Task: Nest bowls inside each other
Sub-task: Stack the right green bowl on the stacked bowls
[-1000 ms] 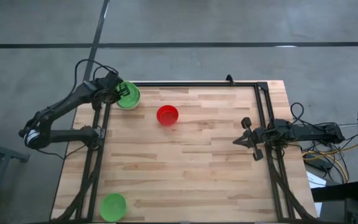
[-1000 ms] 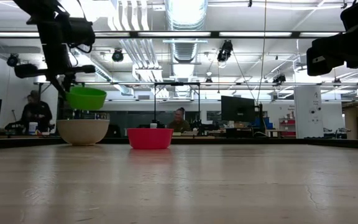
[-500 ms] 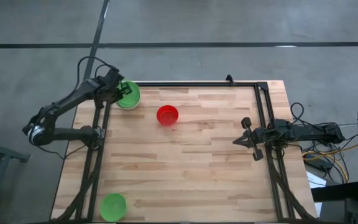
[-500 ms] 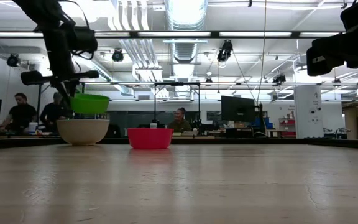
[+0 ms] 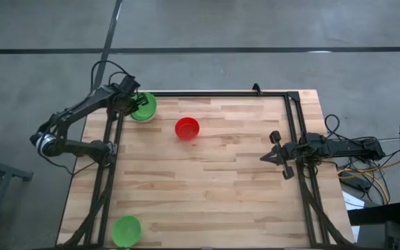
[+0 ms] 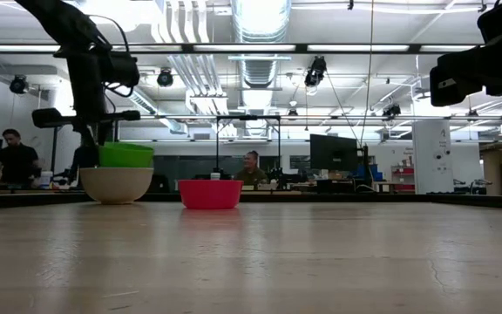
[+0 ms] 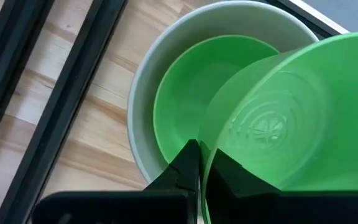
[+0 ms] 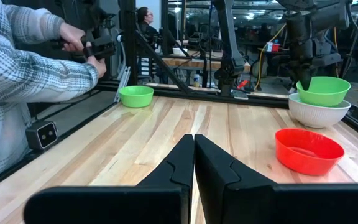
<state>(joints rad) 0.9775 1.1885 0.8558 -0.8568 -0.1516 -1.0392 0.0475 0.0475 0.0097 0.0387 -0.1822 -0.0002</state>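
A grey-white bowl [image 5: 144, 111] stands at the table's far left corner with a green bowl [image 7: 185, 106] nested in it. My left gripper [image 7: 201, 155] is shut on a second green bowl [image 6: 125, 155] directly over them, its base down at the grey-white bowl's rim [image 6: 116, 171]. A red bowl [image 5: 187, 128] rests on its base to the right of them. Another green bowl [image 5: 126, 230] sits at the near left corner. My right gripper [image 8: 193, 149] waits shut at the right edge. My left gripper pinches the held green bowl's rim [image 7: 204, 177], one finger [image 7: 188, 158] outside the wall and the other inside. The fingers come steeply from above. The bowl stays upright, slightly tilted, its base inside the grey-white bowl; whether it touches the nested green bowl I cannot tell.
Black frame rails [image 5: 113, 139] run along the table's left, far and right sides. A person in a plaid shirt stands off the table's near side. The wooden tabletop [image 5: 214, 187] is bare in the middle.
My left gripper has gone down toward the grey-white bowl, still shut on the green bowl. That bowl has sunk from clear above the grey-white bowl until its base stands at that bowl's rim.
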